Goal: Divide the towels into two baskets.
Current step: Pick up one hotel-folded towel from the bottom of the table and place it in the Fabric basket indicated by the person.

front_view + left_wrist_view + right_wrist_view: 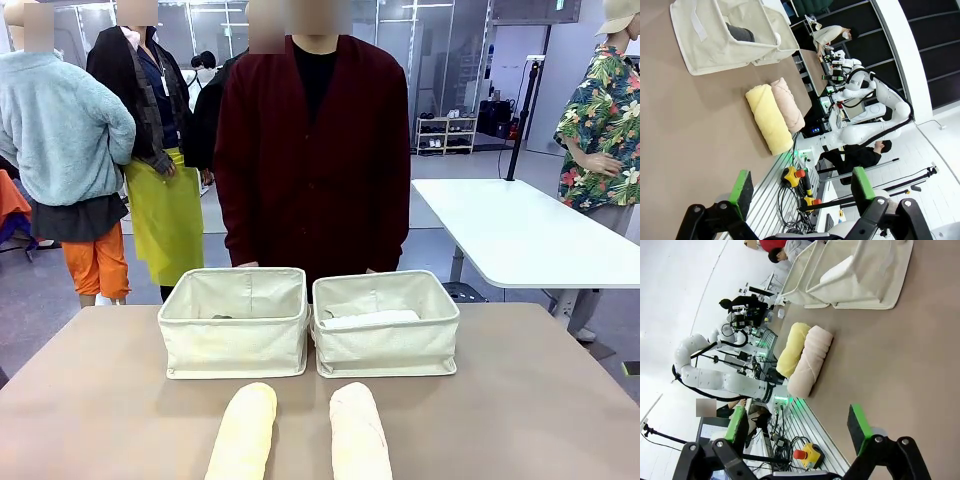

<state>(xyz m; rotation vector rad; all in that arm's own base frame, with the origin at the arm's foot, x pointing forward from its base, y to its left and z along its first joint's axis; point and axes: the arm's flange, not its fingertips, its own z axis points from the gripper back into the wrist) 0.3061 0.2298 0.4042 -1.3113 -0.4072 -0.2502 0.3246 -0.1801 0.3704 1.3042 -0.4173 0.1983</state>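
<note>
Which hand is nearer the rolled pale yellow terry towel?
Left. The left hand has the yellow towel nearest; the pinkish cream towel separates it from the right hand.

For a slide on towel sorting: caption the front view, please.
White towel in the right basket, left basket beside it; yellow towel and pinkish towel lie on the table in front.

My left claw (802,186) is black with green pads (744,186). Ahead of it I see a pale yellow towel (769,117) and a pinkish cream towel (788,104) on the plain taupe surface (690,125). Farther ahead, an off-white basket (705,50) shows a dark grey towel (740,34); the other basket (385,350), matching cream, shows a white towel (368,320).
</note>
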